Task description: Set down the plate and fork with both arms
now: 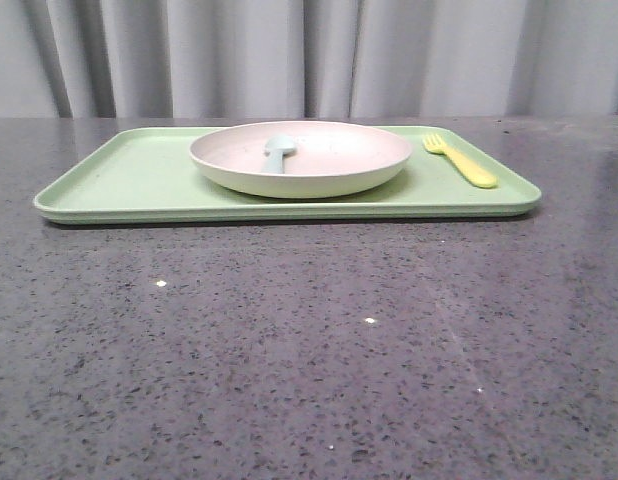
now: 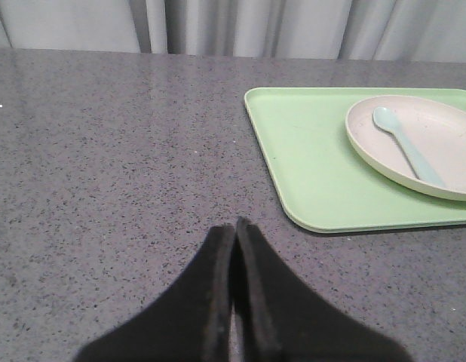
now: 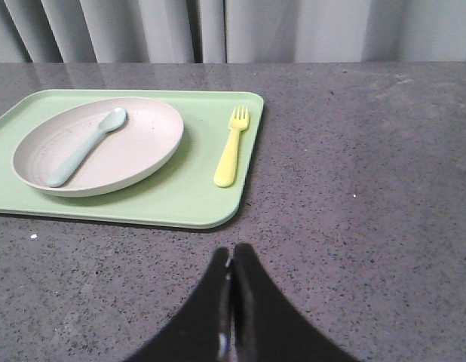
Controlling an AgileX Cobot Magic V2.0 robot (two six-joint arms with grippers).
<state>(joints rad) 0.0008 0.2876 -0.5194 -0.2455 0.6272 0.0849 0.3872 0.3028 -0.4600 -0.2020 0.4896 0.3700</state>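
The pinkish-cream plate [image 1: 329,165] sits on the light-green tray [image 1: 129,180], near its middle; it also shows in the left wrist view [image 2: 444,151] and the right wrist view [image 3: 135,154]. The yellow fork [image 1: 461,160] lies on the tray to the right of the plate, also in the right wrist view [image 3: 231,147]. My left gripper [image 2: 234,226] is shut and empty over bare table, short of the tray's left corner. My right gripper [image 3: 233,253] is shut and empty over bare table, short of the tray's right corner. Neither gripper shows in the front view.
A pale blue-grey spoon [image 1: 279,152] lies in the plate, also in the left wrist view [image 2: 405,145] and the right wrist view [image 3: 86,147]. The table [image 1: 309,350] is dark speckled stone. Grey curtains [image 1: 309,55] hang behind it.
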